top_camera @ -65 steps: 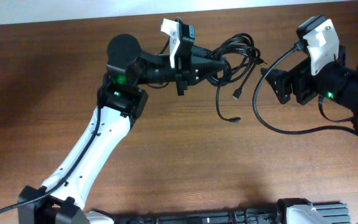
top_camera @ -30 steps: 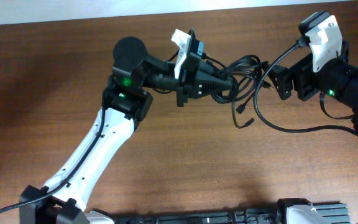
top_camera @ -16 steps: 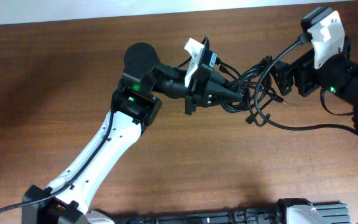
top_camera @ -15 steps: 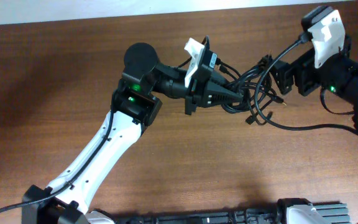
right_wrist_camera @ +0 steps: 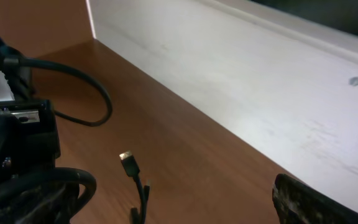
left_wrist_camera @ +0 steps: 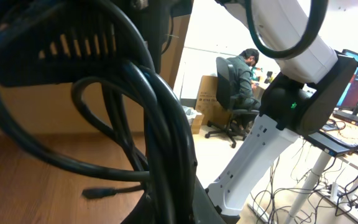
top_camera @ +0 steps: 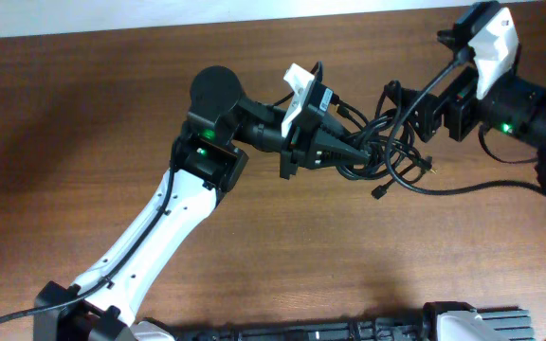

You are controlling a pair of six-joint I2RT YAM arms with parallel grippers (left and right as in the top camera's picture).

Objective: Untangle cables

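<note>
The cables (top_camera: 388,152) form one knotted black bundle held above the brown table between the two arms. My left gripper (top_camera: 356,152) is shut on the bundle's left side. In the left wrist view the thick black strands (left_wrist_camera: 161,127) fill the left and middle of the frame, and one small plug (left_wrist_camera: 98,193) hangs low. Two plug ends (top_camera: 379,191) dangle under the bundle. My right gripper (top_camera: 417,112) is open at the bundle's right edge. In the right wrist view a thin cord with a plug (right_wrist_camera: 128,160) stands up between its spread fingers (right_wrist_camera: 303,200), touching neither.
The right arm's own thick wire (top_camera: 448,188) loops over the table below the right gripper. A white wall (right_wrist_camera: 241,68) borders the table's far edge. The arms' base housing (top_camera: 444,320) lies along the near edge.
The left gripper has carried the bundle to the right, up against the right gripper. The right arm has shifted slightly left. The dangling plug ends swung along with the bundle.
</note>
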